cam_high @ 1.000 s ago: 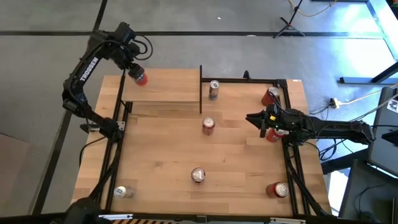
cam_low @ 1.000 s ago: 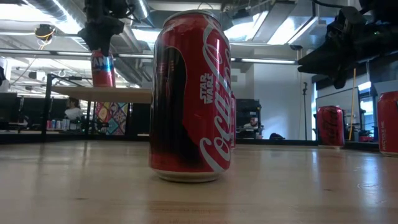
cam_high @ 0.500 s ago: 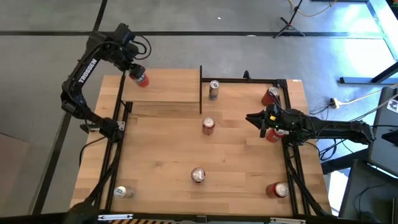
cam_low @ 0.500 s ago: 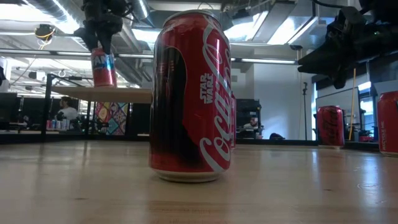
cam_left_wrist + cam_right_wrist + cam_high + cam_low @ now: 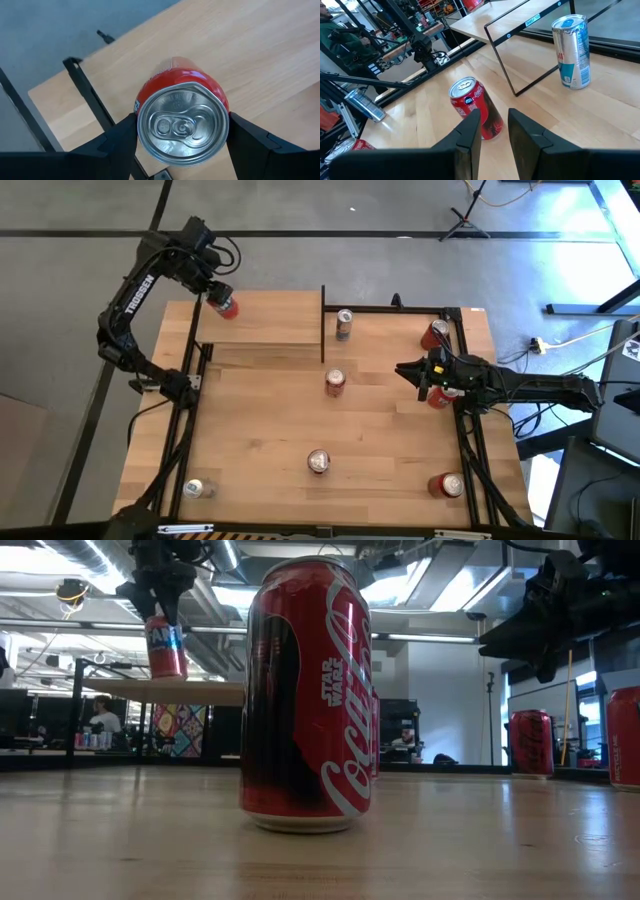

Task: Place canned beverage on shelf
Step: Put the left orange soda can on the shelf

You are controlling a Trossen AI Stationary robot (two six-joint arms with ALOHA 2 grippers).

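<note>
Over the last second the red can (image 5: 166, 645) tilted slightly in the left gripper (image 5: 182, 131), which stayed clamped on it, low over the shelf (image 5: 280, 320) near its far left corner. Release remained. The right gripper (image 5: 408, 370) waited mid-table, fingers slightly parted, empty.

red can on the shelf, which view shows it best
The left wrist view: the red can fills it, between the left end effector's fingers. High view shows it small; low view, tilted, distant; right wrist view, barely.
</note>
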